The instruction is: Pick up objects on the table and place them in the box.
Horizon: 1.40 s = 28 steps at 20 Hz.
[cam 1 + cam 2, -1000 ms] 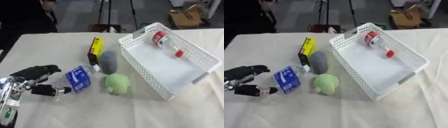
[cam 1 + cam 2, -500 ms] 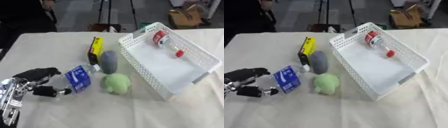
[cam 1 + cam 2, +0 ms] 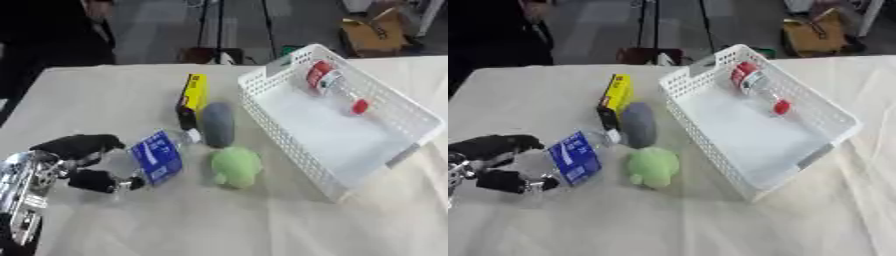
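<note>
- Presently, bottle [image 3: 160, 157]: lying on bench [image 3: 262, 220] at 8 o'clock of box [image 3: 398, 107]; clear, light, slippery, squashable.
- Left robot hand [image 3: 80, 162]: fingers and thumb curled round its base end; midbody hold would be steadier.

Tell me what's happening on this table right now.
The robot's left hand has its fingers around the base of a clear water bottle with a blue label, near the table's left edge. A green plush toy, a grey object and a yellow and black box wait beside the white basket, which already holds a red-capped bottle.
</note>
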Available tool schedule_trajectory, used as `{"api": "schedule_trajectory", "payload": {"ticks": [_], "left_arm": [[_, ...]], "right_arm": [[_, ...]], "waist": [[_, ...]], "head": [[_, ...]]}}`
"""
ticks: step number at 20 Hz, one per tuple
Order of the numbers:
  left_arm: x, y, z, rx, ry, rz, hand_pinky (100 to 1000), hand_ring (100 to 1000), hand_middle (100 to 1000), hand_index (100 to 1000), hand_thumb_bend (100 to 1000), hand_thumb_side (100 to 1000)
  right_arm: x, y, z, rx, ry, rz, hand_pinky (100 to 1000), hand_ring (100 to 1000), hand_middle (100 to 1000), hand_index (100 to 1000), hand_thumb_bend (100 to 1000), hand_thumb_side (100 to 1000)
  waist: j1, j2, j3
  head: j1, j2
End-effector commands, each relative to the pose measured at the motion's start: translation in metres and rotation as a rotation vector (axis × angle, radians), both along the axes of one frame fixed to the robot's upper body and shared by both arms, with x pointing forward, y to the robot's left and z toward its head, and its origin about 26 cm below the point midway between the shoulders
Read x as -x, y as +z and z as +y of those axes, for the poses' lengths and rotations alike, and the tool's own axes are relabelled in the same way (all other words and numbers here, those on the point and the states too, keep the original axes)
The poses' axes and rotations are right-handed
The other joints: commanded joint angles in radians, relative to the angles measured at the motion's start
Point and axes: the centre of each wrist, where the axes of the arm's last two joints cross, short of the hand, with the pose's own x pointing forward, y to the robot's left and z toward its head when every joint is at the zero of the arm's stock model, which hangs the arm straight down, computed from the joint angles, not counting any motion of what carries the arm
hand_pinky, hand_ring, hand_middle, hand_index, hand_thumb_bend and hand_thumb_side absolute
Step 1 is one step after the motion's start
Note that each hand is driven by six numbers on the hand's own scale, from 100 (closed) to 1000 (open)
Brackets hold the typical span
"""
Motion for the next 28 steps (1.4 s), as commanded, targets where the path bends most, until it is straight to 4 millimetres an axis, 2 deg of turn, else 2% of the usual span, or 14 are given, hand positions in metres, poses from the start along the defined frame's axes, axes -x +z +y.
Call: {"api": "schedule_trajectory", "payload": {"ticks": [1, 7, 23, 25, 26, 28], "left_arm": [[-0.002, 0.009, 0.002, -0.034, -0.006, -0.018, 984, 997, 989, 1000, 699, 975], [-0.008, 0.003, 0.004, -0.047, 0.004, 0.01, 983, 996, 988, 1000, 712, 980], [-0.017, -0.007, 0.004, -0.075, 0.029, 0.044, 976, 984, 977, 998, 671, 986], [-0.018, -0.007, 0.004, -0.077, 0.026, 0.045, 973, 978, 971, 974, 651, 976], [-0.018, -0.007, 0.004, -0.077, 0.026, 0.046, 968, 970, 963, 933, 612, 948], [-0.018, -0.007, 0.004, -0.077, 0.025, 0.047, 964, 963, 954, 887, 595, 933]], "right_arm": [[0.003, 0.009, -0.001, 0.02, 0.003, -0.029, 678, 603, 530, 751, 100, 858], [0.003, 0.009, -0.001, 0.022, 0.005, -0.028, 677, 602, 529, 751, 100, 857], [0.003, 0.009, -0.002, 0.019, 0.005, -0.029, 677, 602, 529, 751, 100, 854], [0.003, 0.009, -0.002, 0.019, 0.005, -0.028, 677, 602, 529, 751, 100, 854], [0.003, 0.008, -0.002, 0.019, 0.005, -0.028, 677, 601, 529, 751, 100, 854], [0.003, 0.009, -0.002, 0.019, 0.005, -0.028, 677, 601, 529, 751, 100, 855]], "waist": [[0.0, -0.013, -0.001], [0.005, -0.011, -0.003], [0.009, -0.005, -0.012], [0.009, -0.005, -0.011], [0.009, -0.005, -0.011], [0.009, -0.006, -0.011]], "head": [[0.005, -0.008], [0.008, -0.008], [0.017, -0.009], [0.018, -0.009], [0.018, -0.009], [0.017, -0.009]]}}
